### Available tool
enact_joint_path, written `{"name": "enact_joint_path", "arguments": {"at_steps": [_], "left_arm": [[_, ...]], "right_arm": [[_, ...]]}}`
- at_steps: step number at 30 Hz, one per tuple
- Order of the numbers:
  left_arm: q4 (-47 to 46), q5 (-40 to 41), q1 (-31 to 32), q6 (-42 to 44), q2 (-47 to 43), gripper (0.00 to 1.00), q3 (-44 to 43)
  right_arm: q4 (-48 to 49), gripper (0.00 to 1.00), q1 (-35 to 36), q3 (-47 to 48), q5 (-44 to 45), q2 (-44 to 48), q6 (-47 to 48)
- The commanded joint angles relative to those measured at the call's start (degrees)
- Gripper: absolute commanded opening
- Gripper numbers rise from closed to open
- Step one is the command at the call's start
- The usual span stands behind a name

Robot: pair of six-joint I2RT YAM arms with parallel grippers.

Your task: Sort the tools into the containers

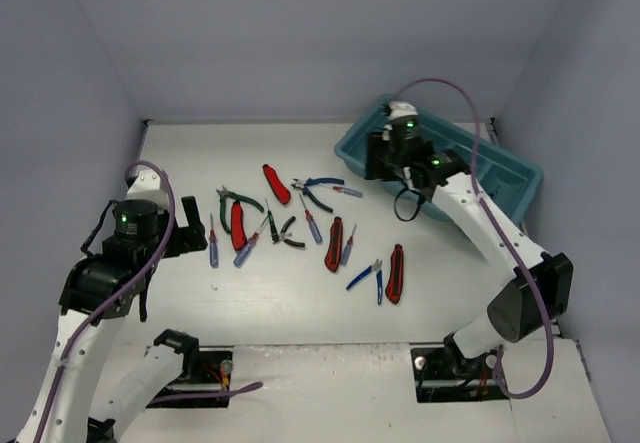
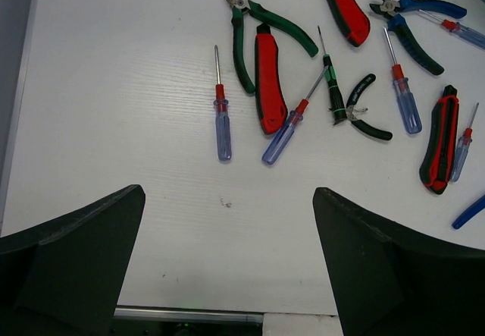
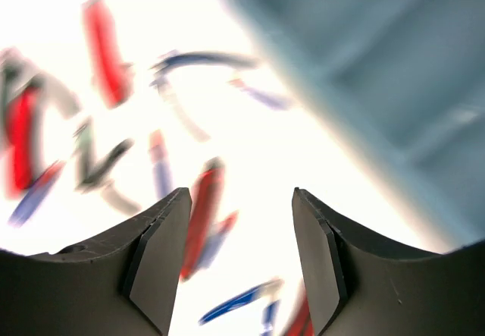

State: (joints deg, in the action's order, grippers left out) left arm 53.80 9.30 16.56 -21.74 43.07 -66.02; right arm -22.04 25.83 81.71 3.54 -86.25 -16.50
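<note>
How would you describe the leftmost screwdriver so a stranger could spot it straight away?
On the white table, go to the left end of the scatter in its middle, just left of the green-handled pliers and the red knife. The screwdriver there has a clear blue handle and a red collar. Unlike its slanted twin beside the knife, it lies alone, touching nothing.

The desk (image 2: 98,86) is white and matt, with a faint fine grain. The screwdriver (image 2: 223,127) has a translucent blue plastic handle and a bare metal shaft. The utility knife (image 2: 267,78) is glossy red plastic. The green pliers (image 2: 279,20) have smooth coated handles and dull metal tips. The tray (image 1: 505,173) is smooth teal plastic. The left gripper (image 2: 229,222) has matt black fingers (image 2: 76,252).
</note>
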Motion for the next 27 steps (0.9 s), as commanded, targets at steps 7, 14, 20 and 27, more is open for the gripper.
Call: {"name": "enact_joint_path", "arguments": {"at_steps": [7,14,20,27], "left_arm": [[-1.95,0.35,0.23,-1.0,0.79,0.92,-0.48],[-1.74,0.28,0.23,-0.94,0.4,0.92,-0.43],[-1.04,0.75,0.18,-0.67,-0.04,0.92,-0.22],[-0.35,0.95,0.23,-0.76,-0.29,0.92,-0.01]], "right_arm": [[0.4,0.49,24.0,12.49,7.62,-18.0,-4.5],[1.86,0.44,29.43,20.85,8.18,-32.03,-4.12],[2.53,0.4,29.84,25.45,9.17,-38.88,-3.78],[2.96,0.39,29.78,28.04,12.27,-43.28,-4.25]]}}
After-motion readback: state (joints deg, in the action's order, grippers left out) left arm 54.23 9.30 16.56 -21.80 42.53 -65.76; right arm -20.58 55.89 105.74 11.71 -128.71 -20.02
